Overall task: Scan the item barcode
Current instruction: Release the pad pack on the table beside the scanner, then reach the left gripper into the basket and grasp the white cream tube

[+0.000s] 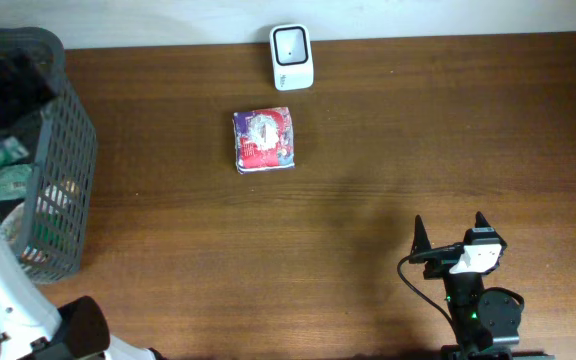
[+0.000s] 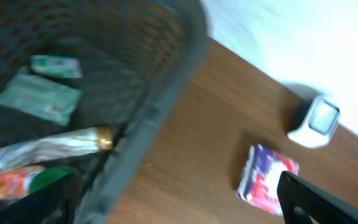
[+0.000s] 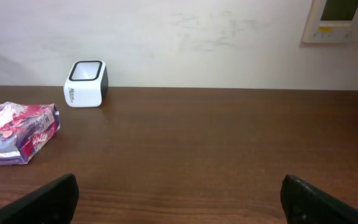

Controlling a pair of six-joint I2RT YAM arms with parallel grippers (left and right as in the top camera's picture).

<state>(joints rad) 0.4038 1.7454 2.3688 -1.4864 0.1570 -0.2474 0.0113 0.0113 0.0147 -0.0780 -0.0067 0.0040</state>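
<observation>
Left pincer [image 2: 169, 196] is hanging spread wide, pinching nothing, over the rim of the grey basket [image 2: 166, 99], where a silver tube [image 2: 48, 146] is lying. Right pincer [image 3: 188, 202] is sitting spread and empty too, low over the tabletop [image 1: 388, 150]. Out beyond both, the red-and-purple packet [image 1: 263, 140] is lying flat on the tabletop near the white scanner [image 1: 291, 57], not touching it. I'm reckoning the pick-up is the step in hand: whichever arm is going in should be dropping squarely over the packet, pinching across its sides, lifting gently since it looks soft, then turning the barcode toward the scanner's window. No barcode is showing from here.
</observation>
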